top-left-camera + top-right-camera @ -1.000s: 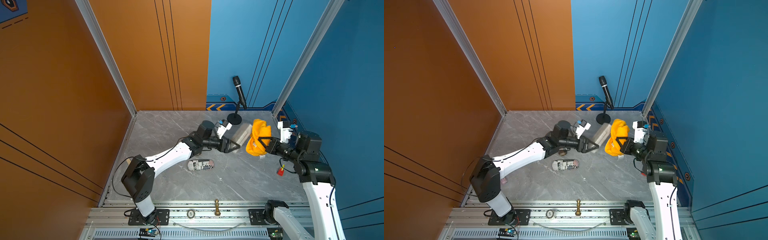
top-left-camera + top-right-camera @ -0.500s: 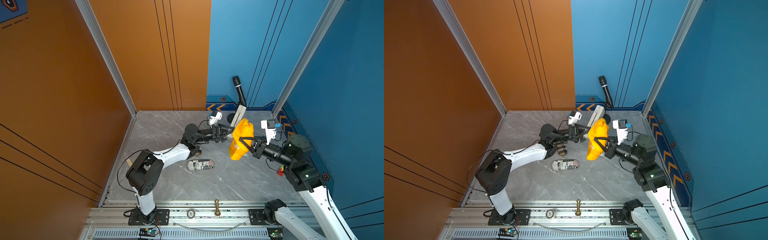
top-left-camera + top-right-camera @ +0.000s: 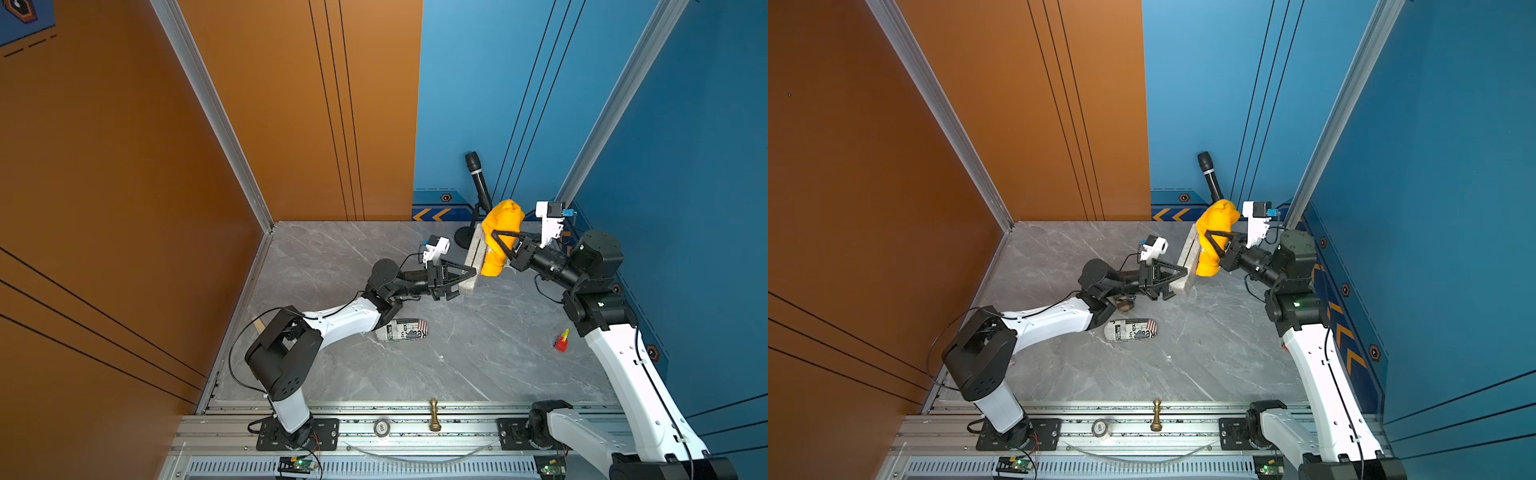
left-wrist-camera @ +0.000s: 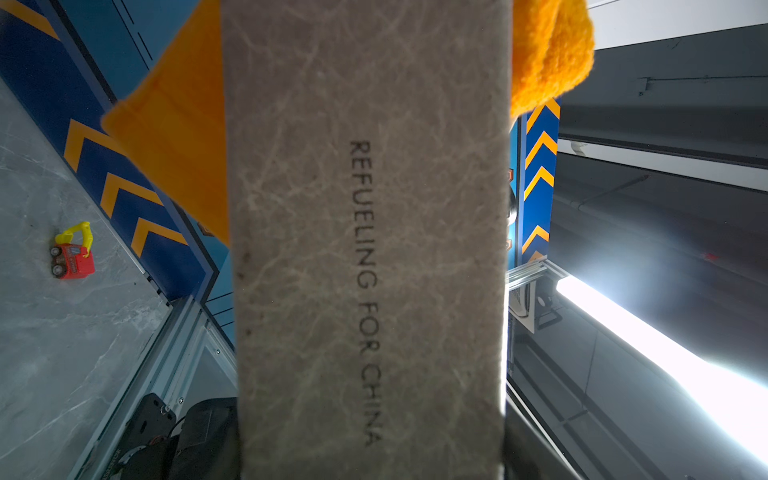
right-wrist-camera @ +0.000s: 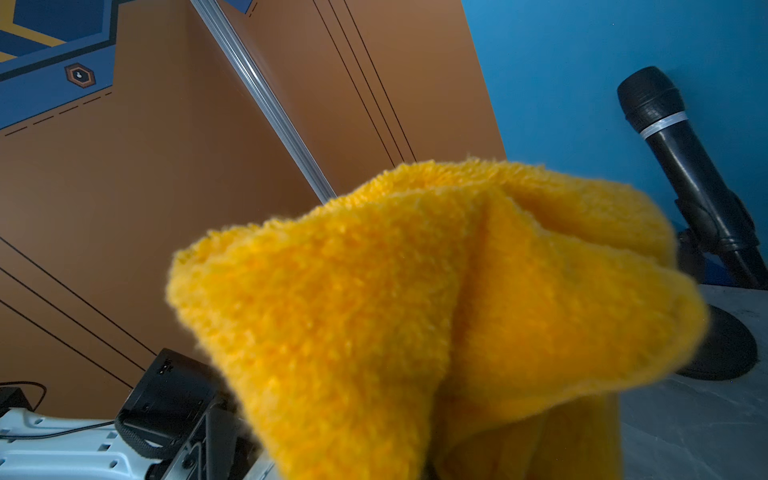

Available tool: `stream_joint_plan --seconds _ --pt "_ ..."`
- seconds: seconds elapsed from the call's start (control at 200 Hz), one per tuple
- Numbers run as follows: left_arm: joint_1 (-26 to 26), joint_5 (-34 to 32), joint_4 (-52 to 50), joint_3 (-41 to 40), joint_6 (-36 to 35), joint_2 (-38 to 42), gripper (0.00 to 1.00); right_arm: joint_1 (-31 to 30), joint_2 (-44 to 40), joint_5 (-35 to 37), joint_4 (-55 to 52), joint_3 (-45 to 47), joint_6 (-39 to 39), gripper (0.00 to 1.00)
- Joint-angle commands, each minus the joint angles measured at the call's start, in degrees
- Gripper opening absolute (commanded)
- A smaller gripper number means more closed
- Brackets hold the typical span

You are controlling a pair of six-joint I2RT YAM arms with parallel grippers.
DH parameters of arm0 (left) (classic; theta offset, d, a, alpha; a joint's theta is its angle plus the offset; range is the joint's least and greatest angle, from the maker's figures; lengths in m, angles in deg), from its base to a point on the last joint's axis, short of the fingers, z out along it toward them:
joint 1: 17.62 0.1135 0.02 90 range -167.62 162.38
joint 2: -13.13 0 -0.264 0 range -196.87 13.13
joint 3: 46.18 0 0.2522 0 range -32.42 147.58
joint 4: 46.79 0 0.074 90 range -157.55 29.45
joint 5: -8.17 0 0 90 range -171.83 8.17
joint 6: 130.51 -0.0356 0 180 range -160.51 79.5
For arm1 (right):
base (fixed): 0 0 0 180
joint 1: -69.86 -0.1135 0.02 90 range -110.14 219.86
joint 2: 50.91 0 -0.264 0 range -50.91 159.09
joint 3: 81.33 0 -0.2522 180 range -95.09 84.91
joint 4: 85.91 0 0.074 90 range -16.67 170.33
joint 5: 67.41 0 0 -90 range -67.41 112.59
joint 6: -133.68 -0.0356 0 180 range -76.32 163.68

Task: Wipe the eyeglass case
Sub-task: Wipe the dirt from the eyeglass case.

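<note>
Currently my left gripper (image 3: 464,283) is clamped on the lower end of the grey-beige, rectangular, leather-look eyeglass case (image 3: 476,257). The case is clear of the grey marble tabletop (image 3: 457,365) and tilted up toward the back wall. In the left wrist view its near face reads REFUELING FOR CHINA. The fluffy orange-yellow cloth (image 3: 503,220) lies against its far face, pinched in my right gripper (image 3: 496,241), jaws pressed together. A small red toy excavator (image 3: 561,341) sits near the right wall.
</note>
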Motion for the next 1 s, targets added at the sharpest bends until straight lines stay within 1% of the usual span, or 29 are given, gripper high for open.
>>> stream_joint_plan --seconds 0.0,0.115,0.175,0.21,0.255,0.285,0.355,0.405,0.481,0.576,0.656,0.731,0.786,0.866,0.931,0.996 --pt "-2.14 5.10 5.27 0.69 -4.32 3.97 0.42 -2.33 -0.86 -3.03 1.56 3.05 -0.85 0.00" --pt "-1.97 5.02 5.07 1.00 -4.08 4.63 0.42 -7.03 -6.31 -2.82 2.82 10.45 -1.91 0.00" --pt "-1.83 4.76 4.66 1.08 -4.05 4.96 0.42 -9.68 -9.21 -2.41 8.43 16.17 -6.19 0.00" --pt "-1.78 4.75 4.16 1.15 -4.15 5.05 0.41 -10.90 -10.45 -2.12 13.92 19.47 -9.85 0.00" --pt "-1.78 4.68 4.05 1.17 -4.10 5.06 0.41 -11.40 -11.22 -1.82 19.58 22.54 -13.66 0.00" --pt "-1.86 4.61 3.98 1.15 -4.00 5.00 0.41 -11.30 -11.31 -1.64 21.30 23.36 -14.82 0.00" --pt "-2.18 4.96 3.47 1.22 -3.75 5.07 0.41 -9.23 -10.09 -1.32 19.29 21.42 -13.33 0.00" --pt "-2.25 5.27 3.14 0.95 -3.80 5.25 0.40 -6.77 -7.92 -2.73 18.45 18.67 -12.40 0.00" --pt "-2.40 5.55 2.56 0.19 -3.91 5.59 0.40 -3.35 -3.53 -5.68 18.78 13.35 -12.32 0.00" --pt "-2.38 5.88 1.77 -0.54 -4.27 5.92 0.40 0.16 2.47 -8.25 15.98 5.62 -11.49 0.00" --pt "-2.54 5.94 1.69 -1.08 -4.31 6.11 0.39 1.78 6.14 -9.27 14.97 1.70 -11.15 0.00" --pt "-2.46 6.25 1.27 -1.26 -4.45 6.30 0.39 2.25 8.12 -10.68 14.41 0.46 -11.18 0.00" --pt "-2.36 6.22 0.45 -1.40 -4.81 6.44 0.40 1.91 7.61 -11.41 14.80 1.53 -11.21 0.00" --pt "-1.97 6.34 -0.65 -1.44 -5.09 6.56 0.39 0.82 4.10 -12.26 13.02 4.56 -9.21 0.00" --pt "-1.46 6.17 -1.59 -1.35 -5.50 6.50 0.38 -0.88 -0.31 -11.64 6.09 6.66 -4.06 0.00" --pt "-0.85 5.54 -2.72 -1.42 -6.32 6.75 0.37 -2.94 -5.33 -7.82 -3.10 8.42 2.03 0.00"
